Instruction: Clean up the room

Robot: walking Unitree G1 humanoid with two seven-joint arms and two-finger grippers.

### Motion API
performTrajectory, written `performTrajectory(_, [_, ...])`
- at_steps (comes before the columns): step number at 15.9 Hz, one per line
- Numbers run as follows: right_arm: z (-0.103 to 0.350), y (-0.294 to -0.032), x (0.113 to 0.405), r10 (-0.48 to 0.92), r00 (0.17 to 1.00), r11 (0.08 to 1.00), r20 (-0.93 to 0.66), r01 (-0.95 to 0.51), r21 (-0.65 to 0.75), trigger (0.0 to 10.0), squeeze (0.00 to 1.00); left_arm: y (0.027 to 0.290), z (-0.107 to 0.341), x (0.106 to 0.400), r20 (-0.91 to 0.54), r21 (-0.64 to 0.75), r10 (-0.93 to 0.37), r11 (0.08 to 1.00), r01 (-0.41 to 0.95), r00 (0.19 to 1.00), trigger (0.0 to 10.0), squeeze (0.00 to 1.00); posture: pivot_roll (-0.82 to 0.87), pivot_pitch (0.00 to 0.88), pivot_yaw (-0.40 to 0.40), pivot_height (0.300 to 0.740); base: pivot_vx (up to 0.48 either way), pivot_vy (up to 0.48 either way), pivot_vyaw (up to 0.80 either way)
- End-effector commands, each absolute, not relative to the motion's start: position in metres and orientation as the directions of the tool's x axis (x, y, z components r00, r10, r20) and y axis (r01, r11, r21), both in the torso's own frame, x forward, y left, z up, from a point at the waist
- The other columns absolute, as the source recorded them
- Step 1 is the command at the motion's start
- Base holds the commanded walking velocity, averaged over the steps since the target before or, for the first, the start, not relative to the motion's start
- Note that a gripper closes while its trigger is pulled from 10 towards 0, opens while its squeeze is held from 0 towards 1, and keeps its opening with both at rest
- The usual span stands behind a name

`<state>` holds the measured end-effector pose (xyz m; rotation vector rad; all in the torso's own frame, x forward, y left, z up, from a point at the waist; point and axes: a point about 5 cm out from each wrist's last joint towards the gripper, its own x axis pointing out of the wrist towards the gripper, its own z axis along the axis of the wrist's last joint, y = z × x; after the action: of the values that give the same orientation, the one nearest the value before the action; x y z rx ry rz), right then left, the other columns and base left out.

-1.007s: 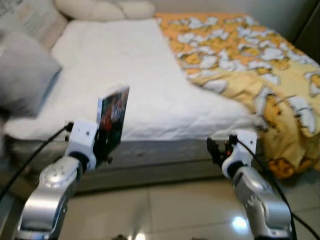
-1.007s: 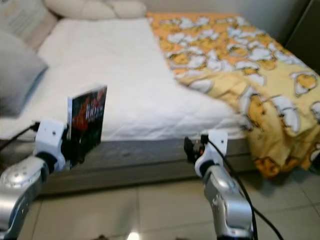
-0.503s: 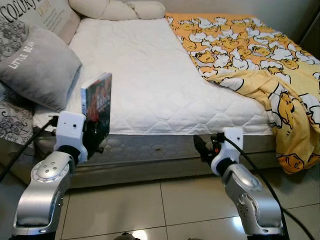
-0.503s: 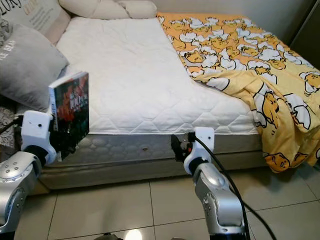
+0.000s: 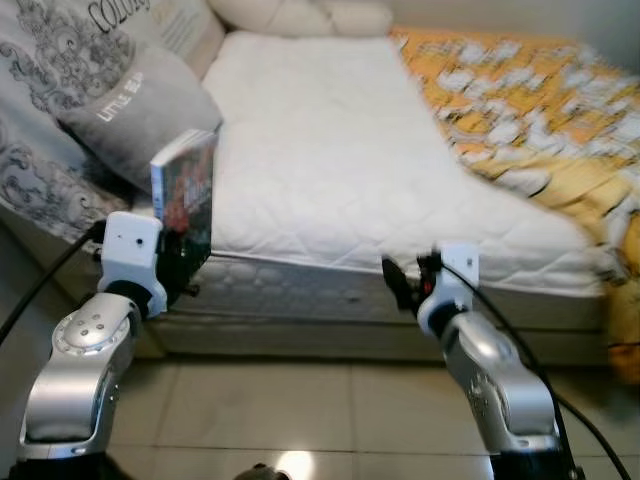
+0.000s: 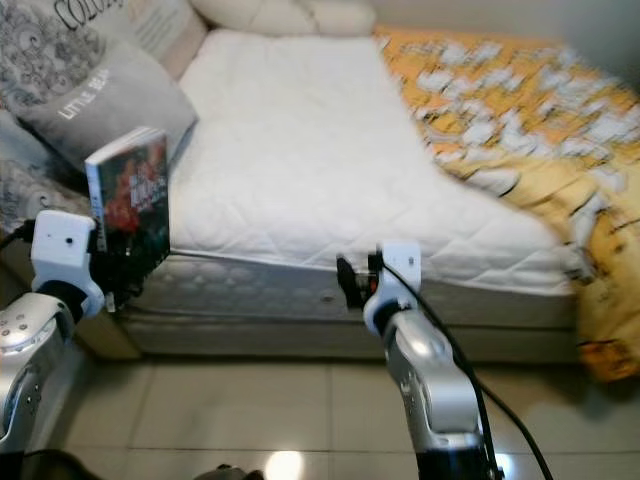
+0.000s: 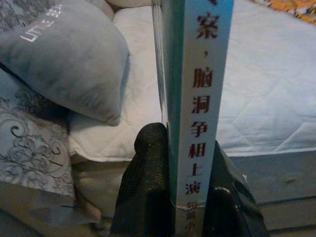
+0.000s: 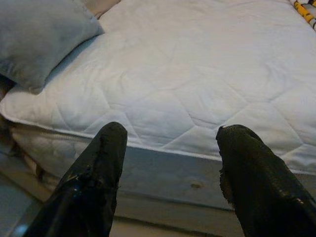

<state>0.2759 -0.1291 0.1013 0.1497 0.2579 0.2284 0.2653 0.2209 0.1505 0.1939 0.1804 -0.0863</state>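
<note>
Two eye views show a white quilted mattress [image 5: 330,150] mid-frame above glossy beige floor tiles [image 5: 300,410], with the thin glossy-covered book [image 5: 185,205] upright at left. In the left wrist view, the left gripper [image 7: 185,207] pinches the book's spine. In the right wrist view, the right gripper [image 8: 170,163] is spread, nothing between its fingers.

Before you stands the bed with a white quilted mattress [image 5: 330,160]; a yellow cartoon-print blanket [image 5: 530,110] lies on its right side, a grey lettered cushion [image 5: 140,110] and cream pillows [image 5: 300,15] at its head.
</note>
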Motion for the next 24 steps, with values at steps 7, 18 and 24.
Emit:
performTrajectory(7, [0.098,-0.13,0.278,0.264,0.935,0.963,-0.236,-0.244,0.11,10.0,0.0,0.215,0.161,0.271,-0.14,0.194,-0.127,0.969,0.153,0.982,10.0,0.0,-0.05,0.0,-0.005,0.74,0.317,0.0,0.1])
performTrajectory(18, [0.097,-0.127,0.275,0.284,0.931,0.959,-0.23,-0.27,0.092,10.0,0.0,0.218,0.159,0.269,-0.153,0.192,-0.135,0.968,0.163,0.979,10.0,0.0,-0.06,0.0,0.01,0.74,0.328,0.0,0.15])
performTrajectory(24, [0.098,-0.127,0.276,0.286,0.931,0.958,-0.226,-0.272,0.09,10.0,0.0,0.219,0.157,0.27,-0.162,0.192,-0.137,0.967,0.167,0.977,10.0,0.0,-0.07,0.0,0.013,0.74,0.326,0.0,0.0])
